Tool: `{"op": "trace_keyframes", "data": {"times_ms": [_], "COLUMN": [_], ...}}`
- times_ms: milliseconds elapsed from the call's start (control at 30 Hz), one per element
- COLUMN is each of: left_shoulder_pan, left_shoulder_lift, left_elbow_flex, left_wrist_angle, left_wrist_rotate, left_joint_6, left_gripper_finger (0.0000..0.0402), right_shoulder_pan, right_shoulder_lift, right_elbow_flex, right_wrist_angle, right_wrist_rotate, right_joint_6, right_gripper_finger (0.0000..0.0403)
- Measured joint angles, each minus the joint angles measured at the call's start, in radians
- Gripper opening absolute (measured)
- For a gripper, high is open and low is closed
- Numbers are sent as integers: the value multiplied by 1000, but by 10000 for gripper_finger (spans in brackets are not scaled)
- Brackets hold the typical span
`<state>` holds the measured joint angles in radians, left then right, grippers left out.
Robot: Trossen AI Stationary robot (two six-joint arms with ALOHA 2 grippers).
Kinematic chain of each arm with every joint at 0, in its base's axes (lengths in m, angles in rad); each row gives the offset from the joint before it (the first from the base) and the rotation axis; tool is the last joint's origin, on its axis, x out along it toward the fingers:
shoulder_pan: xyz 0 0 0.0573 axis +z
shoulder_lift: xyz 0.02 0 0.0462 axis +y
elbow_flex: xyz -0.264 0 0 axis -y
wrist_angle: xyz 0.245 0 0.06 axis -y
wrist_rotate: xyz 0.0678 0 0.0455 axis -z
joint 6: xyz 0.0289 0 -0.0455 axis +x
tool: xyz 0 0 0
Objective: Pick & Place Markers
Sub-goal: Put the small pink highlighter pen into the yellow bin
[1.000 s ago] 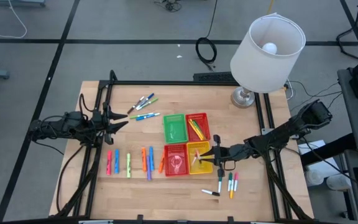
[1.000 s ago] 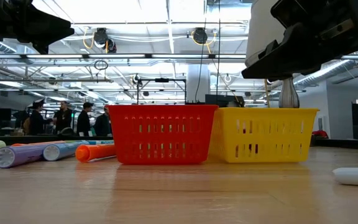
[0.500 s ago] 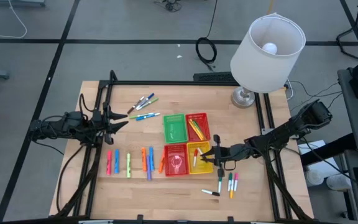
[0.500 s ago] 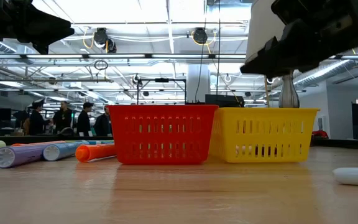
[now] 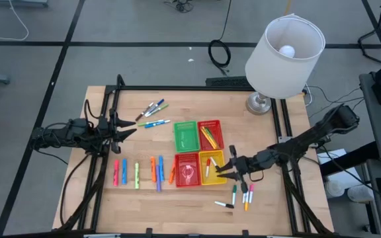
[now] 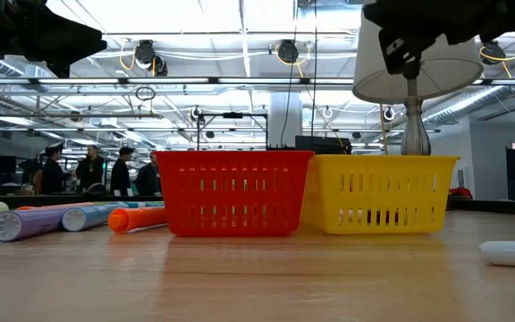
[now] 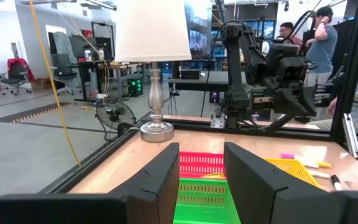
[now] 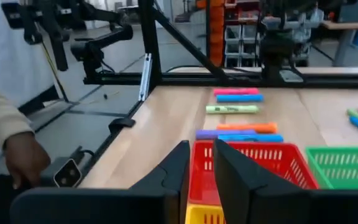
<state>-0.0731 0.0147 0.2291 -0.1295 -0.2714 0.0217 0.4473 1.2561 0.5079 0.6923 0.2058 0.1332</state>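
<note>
Several markers (image 5: pixel 137 173) lie in a row on the table left of the baskets. More markers lie at the far left (image 5: pixel 152 114) and near right (image 5: pixel 242 196). Two markers lie in the yellow basket (image 5: pixel 215 177), and others lie in the far red basket (image 5: pixel 210 134). My right gripper (image 5: pixel 222 166) hovers level over the yellow basket's right rim, open by a narrow gap with nothing in it (image 8: pixel 201 149). My left gripper (image 5: pixel 132 128) waits open above the table's left side, clear of everything (image 7: pixel 202 152).
The green basket (image 5: pixel 185 135) and the near red basket (image 5: pixel 187 169) stand beside the other two. A lamp (image 5: pixel 283 46) stands at the far right corner. A black frame (image 5: pixel 197 88) borders the table. A person's hand (image 8: pixel 17 155) shows beyond the table's edge.
My right gripper has risen from the yellow basket and tipped up to level, drawing slightly toward the table's near right. In the low view it has gone almost out of the top of the picture.
</note>
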Motion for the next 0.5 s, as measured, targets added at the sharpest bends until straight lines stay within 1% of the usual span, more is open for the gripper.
{"op": "trace_keyframes", "data": {"times_ms": [133,233,300,367,433,500], "left_shoulder_pan": [0,0,0,0,0,0], "left_shoulder_lift": [0,0,0,0,0,0], "left_elbow_flex": [0,0,0,0,0,0], "left_wrist_angle": [0,0,0,0,0,0], "left_wrist_rotate": [0,0,0,0,0,0], "left_joint_6": [0,0,0,0,0,0], "left_gripper_finger": [134,134,134,134,134,134], "right_shoulder_pan": [22,59,92,135,179,212], "right_shoulder_lift": [-54,-92,-105,-93,-58,-11], "right_elbow_flex": [0,35,111,223,342,458], "right_wrist_angle": [-142,-283,-467,-726,-983,-1171], "right_wrist_rotate": [2,5,16,68,133,157], "right_joint_6": [-15,20,63,119,190,270], "right_gripper_finger": [70,96,119,138,150,156]}}
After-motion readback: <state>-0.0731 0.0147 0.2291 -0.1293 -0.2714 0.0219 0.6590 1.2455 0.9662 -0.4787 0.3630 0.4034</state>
